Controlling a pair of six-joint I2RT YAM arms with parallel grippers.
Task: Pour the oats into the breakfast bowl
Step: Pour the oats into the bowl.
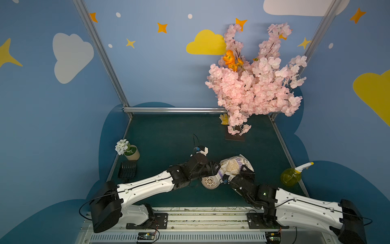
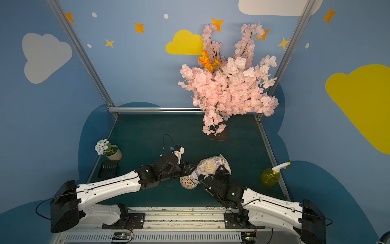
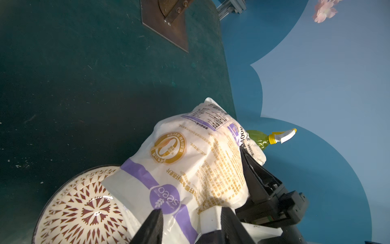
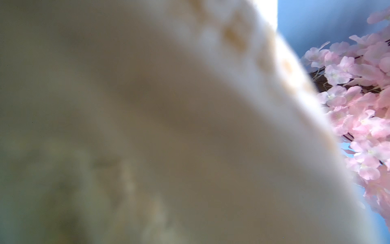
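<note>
Far left of the bowl [image 1: 210, 183]: potted white flowers [image 1: 128, 149] and a black rack [image 1: 127, 169]. L gripper [image 3: 185, 211] straddles the oats bag [image 1: 232, 164] at its purple-banded end, jaws part-open; can't tell if pinching. L wrist cam shows that end over the bowl's rim and its patterned inside. In both top views the bag & arms hide part of the bowl. R gripper [image 1: 245, 169], just right of the bowl, is clamped on the raised part of the bag. R wrist cam: blurred bag, plus pink blossom tree [image 4: 358, 105]. Spray bottle [image 1: 291, 175] far right.

Matte blue walls [image 1: 147, 74] painted with white and yellow clouds, orange stars, far beyond jaws. Dark green table mat [image 1: 168, 135] under jaws. Silver aluminium frame rails [image 1: 175, 109] along mat's far edge. Tall pink artificial blossom tree [image 1: 253, 88] beyond jaws, toward right. Dim, soft light.
</note>
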